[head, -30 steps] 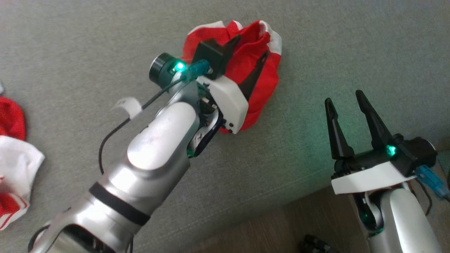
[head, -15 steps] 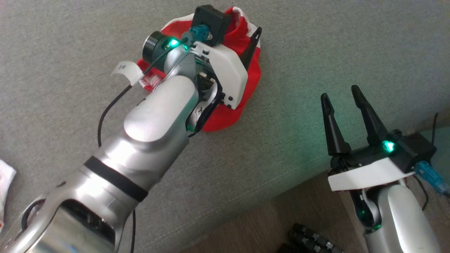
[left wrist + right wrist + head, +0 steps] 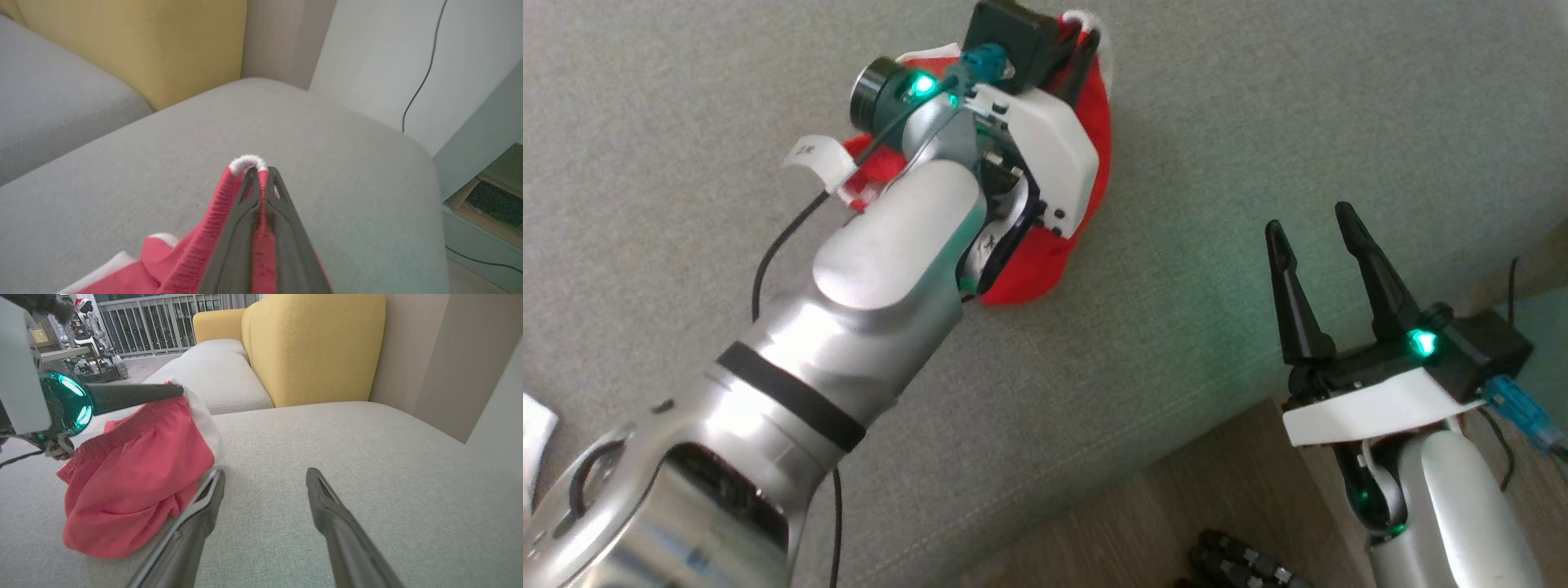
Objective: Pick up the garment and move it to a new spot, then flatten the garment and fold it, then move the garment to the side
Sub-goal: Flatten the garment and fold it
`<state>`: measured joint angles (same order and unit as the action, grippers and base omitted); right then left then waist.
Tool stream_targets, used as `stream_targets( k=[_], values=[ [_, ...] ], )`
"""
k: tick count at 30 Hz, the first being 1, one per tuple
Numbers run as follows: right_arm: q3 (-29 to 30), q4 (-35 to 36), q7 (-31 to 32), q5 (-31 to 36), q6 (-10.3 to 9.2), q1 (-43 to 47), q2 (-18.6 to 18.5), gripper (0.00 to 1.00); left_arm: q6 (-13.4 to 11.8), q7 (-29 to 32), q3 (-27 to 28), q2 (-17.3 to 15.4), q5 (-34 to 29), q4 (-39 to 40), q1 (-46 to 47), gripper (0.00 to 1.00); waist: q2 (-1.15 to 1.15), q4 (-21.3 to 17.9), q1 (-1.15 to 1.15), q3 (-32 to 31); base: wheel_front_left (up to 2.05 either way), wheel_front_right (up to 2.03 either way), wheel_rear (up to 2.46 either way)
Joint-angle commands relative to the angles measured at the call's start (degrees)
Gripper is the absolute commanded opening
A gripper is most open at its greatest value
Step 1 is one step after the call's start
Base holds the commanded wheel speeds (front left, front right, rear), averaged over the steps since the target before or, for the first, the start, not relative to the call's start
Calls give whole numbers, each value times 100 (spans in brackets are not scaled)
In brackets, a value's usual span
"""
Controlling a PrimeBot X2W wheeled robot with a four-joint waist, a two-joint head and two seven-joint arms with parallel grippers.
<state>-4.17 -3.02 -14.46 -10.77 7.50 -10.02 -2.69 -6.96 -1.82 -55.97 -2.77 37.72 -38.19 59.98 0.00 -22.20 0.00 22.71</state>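
The left gripper (image 3: 261, 173) is clenched on the white-ribbed hem of the red garment (image 3: 192, 261), its two dark fingers pressed together with a fold of cloth pinched between them. The hem is held up, and the rest of the garment hangs in a bunch with its lower part resting on the grey sofa seat cushion (image 3: 367, 477), back from the cushion's front edge. The right gripper (image 3: 1308, 219) is released, fingers spread and holding nothing, over the front edge of the cushion and apart from the garment. A yellow backrest (image 3: 318, 347) rises behind the cushion's rear edge.
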Motion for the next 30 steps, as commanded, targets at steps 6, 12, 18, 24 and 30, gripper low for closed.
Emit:
stream_targets(
  k=[6, 12, 18, 24, 30],
  values=[
    [-93, 161, -54, -64, -1, 70, -19, 100, 314, -360, 156, -10, 326, 438, 804, 0, 0, 70, 0, -388, 0, 0, 0],
    [88, 171, -54, 90, -1, 203, -19, 100, 586, -498, 356, -29, 503, 931, 1411, 0, 0, 469, 0, -817, 0, 0, 0],
    [271, 202, -54, 283, -1, 336, -19, 100, 636, -319, 525, -517, 894, 1858, 886, 0, 0, 1102, 0, -1120, 0, 0, 0],
    [387, 274, -54, 497, -1, 478, -19, 100, 218, -401, 440, -1514, 1188, 2847, -972, 0, 0, 1658, 0, -1079, 0, 0, 0],
    [541, 240, -54, 529, -1, 625, -19, 100, -168, -1097, 486, -2095, 1363, 3004, -2785, 0, 0, 2100, 0, -1026, 0, 0, 0]
  ],
)
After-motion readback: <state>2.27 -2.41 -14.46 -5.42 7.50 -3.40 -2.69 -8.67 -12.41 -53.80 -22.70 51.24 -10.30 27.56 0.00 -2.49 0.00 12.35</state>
